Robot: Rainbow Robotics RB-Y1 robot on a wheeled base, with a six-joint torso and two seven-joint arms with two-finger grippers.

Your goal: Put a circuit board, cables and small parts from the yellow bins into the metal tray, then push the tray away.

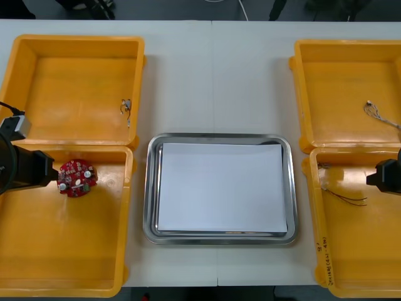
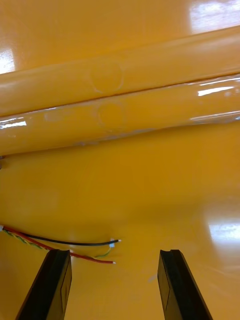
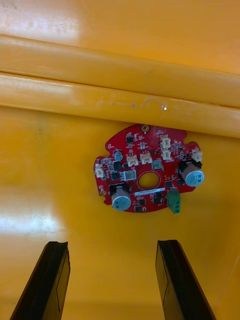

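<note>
A round red circuit board (image 1: 77,177) lies in the near left yellow bin (image 1: 62,276), close to its far wall. My left gripper (image 1: 53,170) hovers just left of it. In the left wrist view its black fingers (image 3: 52,280) stand open, with the board (image 3: 145,162) a short way beyond the tips. My right gripper (image 1: 371,179) hangs over the near right bin (image 1: 357,263), open, beside thin black and red cables (image 2: 60,243) that lie by one fingertip (image 2: 55,270). The metal tray (image 1: 150,188), white inside, sits between the bins.
The far left bin (image 1: 75,88) holds small metal parts (image 1: 126,108) near its right wall. In the far right bin (image 1: 338,94) lies a thin cable (image 1: 376,113). Bare table (image 1: 213,81) stretches beyond the tray.
</note>
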